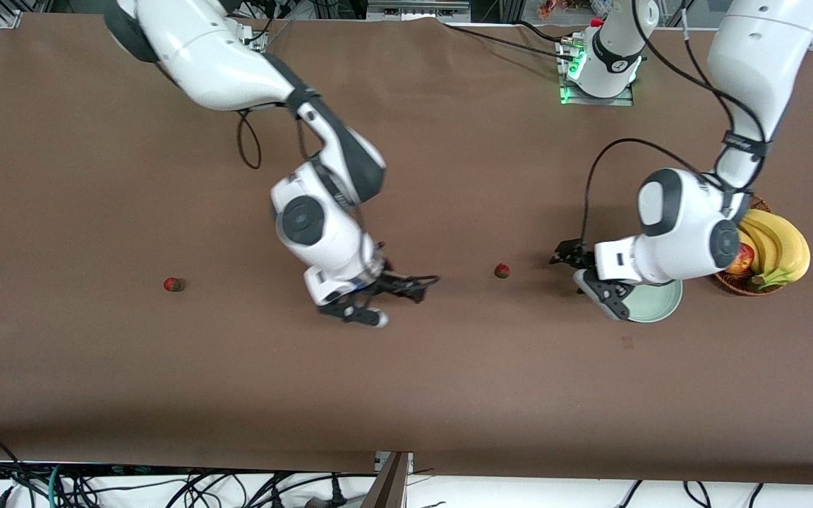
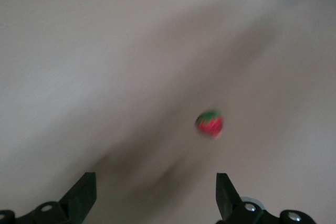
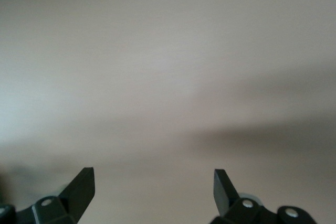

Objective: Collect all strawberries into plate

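- My left tool (image 1: pixel 585 271) hangs low over the table (image 1: pixel 449 395) at the plate's edge on the right arm's side, its fingers (image 2: pixel 84 195) spread wide with nothing between them.
- In the front view one strawberry (image 1: pixel 502 270) lies on the table at about 9 o'clock of that tool, near it but apart; in my left wrist view the same strawberry (image 2: pixel 210 124) sits out ahead of the open fingertips, untouched.
- The plate (image 1: pixel 657 303) lies partly under my left wrist, at about 4 o'clock of the tool; I cannot see whether a strawberry is in it.
- At 3 o'clock of the plate is a basket (image 1: pixel 738 283) with bananas (image 1: pixel 780 247) and an apple (image 1: pixel 742 259).
- My right tool (image 1: pixel 396 300) is well above the middle of the table, fingers (image 3: pixel 81 187) spread, holding nothing.
- The second strawberry (image 1: pixel 173 284) lies well apart at 9 o'clock of the right tool, toward the right arm's end of the table.
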Robot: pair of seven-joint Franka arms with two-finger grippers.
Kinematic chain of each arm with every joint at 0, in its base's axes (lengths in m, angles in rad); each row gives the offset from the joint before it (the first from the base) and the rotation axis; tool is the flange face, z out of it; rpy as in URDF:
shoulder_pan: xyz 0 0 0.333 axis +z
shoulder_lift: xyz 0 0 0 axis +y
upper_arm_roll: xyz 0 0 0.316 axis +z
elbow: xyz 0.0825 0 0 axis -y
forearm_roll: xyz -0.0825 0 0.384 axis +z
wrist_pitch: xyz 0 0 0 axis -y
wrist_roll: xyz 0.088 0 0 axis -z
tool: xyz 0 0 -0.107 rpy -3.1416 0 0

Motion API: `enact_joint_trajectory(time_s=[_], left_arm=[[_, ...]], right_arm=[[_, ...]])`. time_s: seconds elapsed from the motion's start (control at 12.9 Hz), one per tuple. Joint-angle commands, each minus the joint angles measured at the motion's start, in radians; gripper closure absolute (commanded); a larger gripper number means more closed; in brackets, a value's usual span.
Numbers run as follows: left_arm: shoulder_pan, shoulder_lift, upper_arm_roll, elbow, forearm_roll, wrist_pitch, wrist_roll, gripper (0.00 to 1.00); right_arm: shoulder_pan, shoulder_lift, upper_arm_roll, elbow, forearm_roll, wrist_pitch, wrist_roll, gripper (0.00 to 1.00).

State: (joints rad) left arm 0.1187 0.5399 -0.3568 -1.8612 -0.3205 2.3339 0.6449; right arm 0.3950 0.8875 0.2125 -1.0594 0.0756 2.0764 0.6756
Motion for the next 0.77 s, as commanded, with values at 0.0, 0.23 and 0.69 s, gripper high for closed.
enact_joint_trajectory(time_s=[0.0,0.23,0.69], left_arm=[[-0.08,0.014,0.007,-0.006,-0.019,0.082,-0.141,0.0],[-0.183,0.032,0.015,-0.052,-0.015,0.234,-0.351,0.0],[-0.241,0.048,0.025,-0.21,-0.014,0.447,-0.383,0.0]], right_arm=[[-0.121,-0.036,0.013,-0.039,0.004,-0.19,-0.207,0.0],[-0.231,-0.035,-0.02,-0.05,-0.054,-0.37,-0.48,0.0],[-0.369,-0.028,-0.251,-0.214,-0.122,-0.317,-1.071,0.0]])
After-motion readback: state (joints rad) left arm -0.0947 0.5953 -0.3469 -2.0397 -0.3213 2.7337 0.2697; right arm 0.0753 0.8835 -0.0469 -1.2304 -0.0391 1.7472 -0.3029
